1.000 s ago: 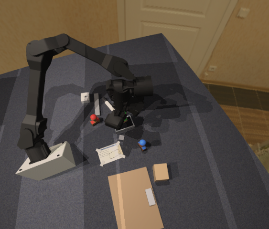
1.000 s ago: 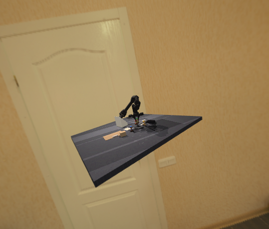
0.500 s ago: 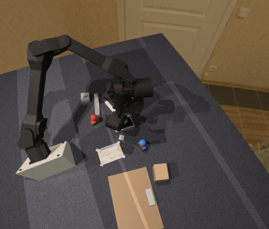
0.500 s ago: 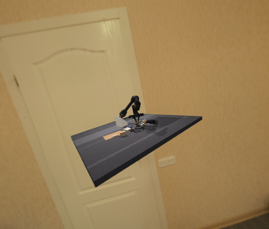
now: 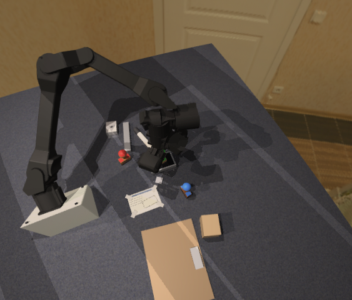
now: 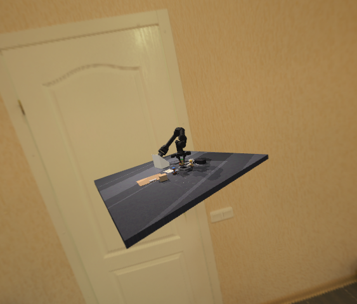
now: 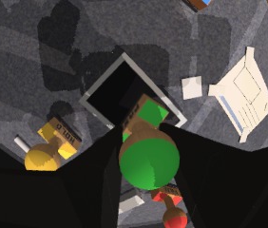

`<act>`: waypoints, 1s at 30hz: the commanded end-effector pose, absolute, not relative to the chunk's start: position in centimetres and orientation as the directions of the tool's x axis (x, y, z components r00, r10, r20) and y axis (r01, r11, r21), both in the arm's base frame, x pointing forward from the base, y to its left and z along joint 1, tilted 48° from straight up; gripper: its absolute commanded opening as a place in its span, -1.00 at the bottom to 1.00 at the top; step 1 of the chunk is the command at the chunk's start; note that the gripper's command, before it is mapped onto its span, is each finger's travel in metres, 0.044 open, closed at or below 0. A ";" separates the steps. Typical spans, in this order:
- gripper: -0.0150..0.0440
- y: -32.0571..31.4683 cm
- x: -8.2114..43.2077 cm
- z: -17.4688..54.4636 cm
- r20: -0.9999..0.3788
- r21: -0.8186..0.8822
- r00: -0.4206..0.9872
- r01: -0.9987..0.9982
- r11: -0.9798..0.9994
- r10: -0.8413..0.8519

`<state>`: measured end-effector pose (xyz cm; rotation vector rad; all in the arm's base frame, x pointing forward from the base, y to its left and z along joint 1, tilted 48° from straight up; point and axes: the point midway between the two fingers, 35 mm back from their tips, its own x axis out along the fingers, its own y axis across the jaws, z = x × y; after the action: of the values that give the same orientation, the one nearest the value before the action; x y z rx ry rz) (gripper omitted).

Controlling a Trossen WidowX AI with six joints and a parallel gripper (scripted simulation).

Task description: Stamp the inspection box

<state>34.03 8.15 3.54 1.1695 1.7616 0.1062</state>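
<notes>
My gripper [image 7: 141, 130] is shut on the green-topped stamp [image 7: 149, 162] [image 5: 164, 159], which shows partly hidden lettering on its wooden block. In the wrist view the block overlaps the near corner of the ink pad, a black pad in a grey frame [image 7: 124, 56] [image 5: 169, 168]. The stamp's underside is hidden, and I cannot tell whether it touches the pad. The white card [image 5: 137, 209] [image 7: 229, 114] lies taped down beyond a small white square. Its outlined inspection box [image 7: 246, 85] shows no print that I can make out.
The yellow HOLD stamp [image 7: 43, 159] and red stamp [image 5: 122, 154] [image 7: 175, 218] stand near the pad. The blue stamp [image 5: 186, 187] stands right of the card. A small white square [image 5: 159, 180] [image 7: 192, 87], grey bar [image 5: 126, 135], wooden block [image 5: 211, 225] and tan board [image 5: 172, 258] lie around.
</notes>
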 end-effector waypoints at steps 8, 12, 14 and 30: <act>-0.49 8.7 33.9 3.0 -0.666 0.534 -0.054 0.662 0.526 0.744; -0.49 8.9 33.9 2.9 -0.665 0.535 -0.054 0.661 0.526 0.745; -0.49 9.0 33.9 2.8 -0.665 0.535 -0.054 0.661 0.526 0.745; -0.49 9.5 33.8 2.3 -0.664 0.540 -0.055 0.655 0.529 0.745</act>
<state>33.77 9.42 2.40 1.1700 1.7616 0.1101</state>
